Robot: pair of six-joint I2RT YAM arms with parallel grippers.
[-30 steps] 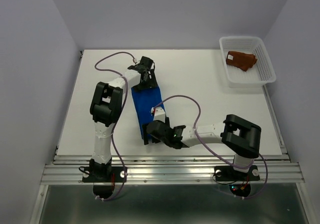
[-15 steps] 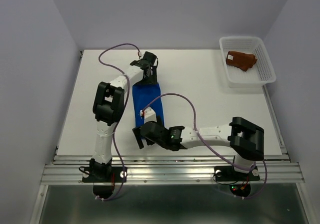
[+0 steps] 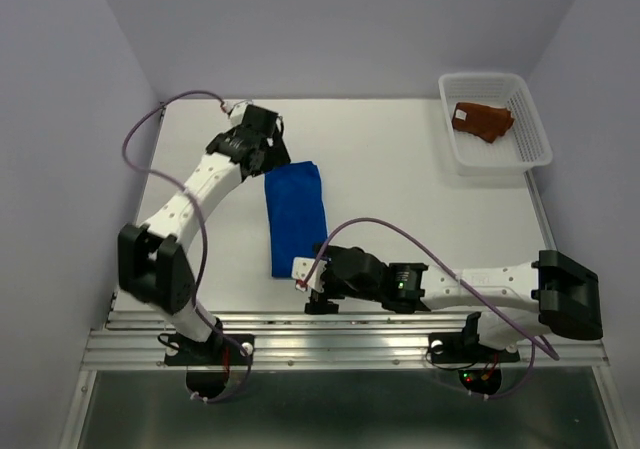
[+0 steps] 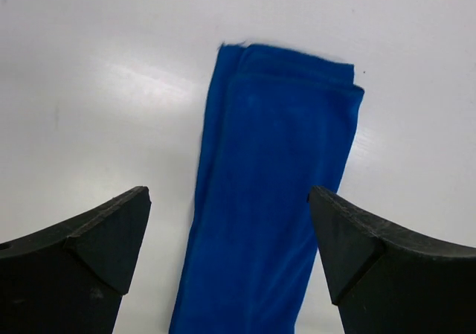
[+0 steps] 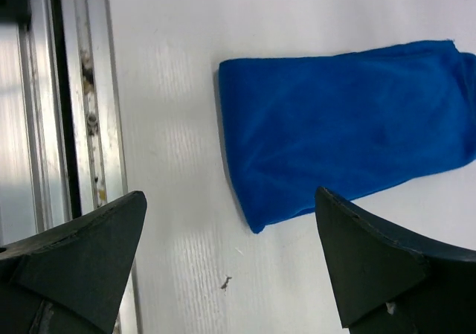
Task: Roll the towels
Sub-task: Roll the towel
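L gripper (image 3: 264, 151): jaws wide apart, nothing held. It hangs above the table by the far short end of the blue towel (image 3: 296, 217). In its wrist view the cloth runs lengthwise away under the finger gap, so its long axis is in line w/ the tool's reach, and one short end shows square ahead.

Blue towel: flat, folded into a narrow strip, not rolled yet. The long axis runs from the L gripper to the R gripper (image 3: 318, 291), w/ a slight tilt.

R gripper: also wide open and empty, well above the table by the near short end. In its wrist view the strip lies crosswise ahead of the fingers. The short edge faces left and isn't between the jaws yet.

Judgement: the roll has to start at a short end and travel along the long axis. Each arm has one end. The R looks closer to the table, so it has less far to come down to get on the edge.

Far R of both tools, well apart, the brown towel (image 3: 483, 121) sits bunched in the basket (image 3: 541, 147), out of play for now.
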